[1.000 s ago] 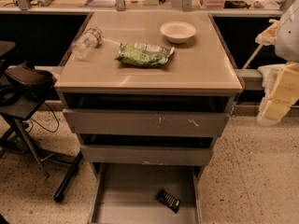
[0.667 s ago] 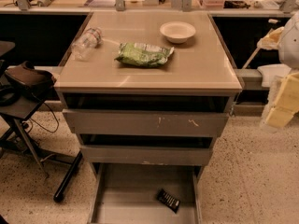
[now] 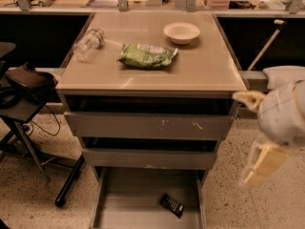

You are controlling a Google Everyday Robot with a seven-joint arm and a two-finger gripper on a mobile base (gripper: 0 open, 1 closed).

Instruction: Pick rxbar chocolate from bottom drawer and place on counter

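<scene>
The gripper (image 3: 262,162) hangs off the cabinet's right side, touching nothing. Its jaws are fully open. Low to their left, the chocolate bar (image 3: 172,205) lies in the pulled-out bottom drawer (image 3: 128,206), within reach from above, I'd judge. Up-left, the counter (image 3: 209,70) carries 1 green bag (image 3: 147,55), 1 bowl (image 3: 181,32) and 1 bottle (image 3: 88,44).
</scene>
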